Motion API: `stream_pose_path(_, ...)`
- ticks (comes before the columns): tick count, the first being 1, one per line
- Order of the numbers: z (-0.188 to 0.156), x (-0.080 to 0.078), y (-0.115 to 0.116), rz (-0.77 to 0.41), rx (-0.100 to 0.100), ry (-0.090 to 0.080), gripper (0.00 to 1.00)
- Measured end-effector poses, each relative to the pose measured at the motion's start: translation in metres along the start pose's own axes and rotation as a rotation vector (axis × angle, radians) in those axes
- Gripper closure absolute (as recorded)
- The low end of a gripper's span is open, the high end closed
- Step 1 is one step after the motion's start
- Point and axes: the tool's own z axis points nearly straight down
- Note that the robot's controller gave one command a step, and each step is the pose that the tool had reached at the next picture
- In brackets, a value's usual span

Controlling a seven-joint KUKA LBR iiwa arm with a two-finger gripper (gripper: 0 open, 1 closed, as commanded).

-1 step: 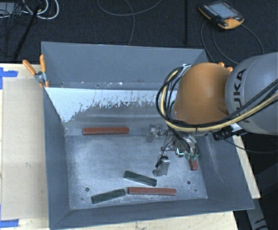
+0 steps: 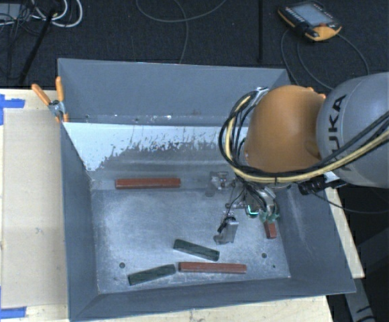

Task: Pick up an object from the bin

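Hovering with the gripper (image 2: 243, 225) low at right of centre in the bin (image 2: 174, 99), just above and right of a dark green bar (image 2: 196, 249) and a reddish bar (image 2: 212, 267). Cannot tell how wide. Nothing seen held; apparently grasping and lifting left to do.

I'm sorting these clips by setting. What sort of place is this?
Probably a robotics lab: a grey KUKA robot arm with an orange wrist cover reaches into a grey metal bin of thin red-brown bars and dark green bars, with loose cables on the dark floor.
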Motion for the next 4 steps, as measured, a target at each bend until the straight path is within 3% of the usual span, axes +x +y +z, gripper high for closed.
stream_pose_path(1, 0.045, 0.020, 0.021, 0.042, 0.000, -0.008, 0.00)
stream_pose_path(2, 0.097, 0.012, 0.025, 0.168, -0.001, -0.002, 0.00)
stream_pose_path(3, 0.118, 0.028, 0.002, 0.150, 0.000, -0.001, 1.00)
stream_pose_path(4, 0.118, 0.028, 0.002, 0.151, 0.000, -0.001, 1.00)
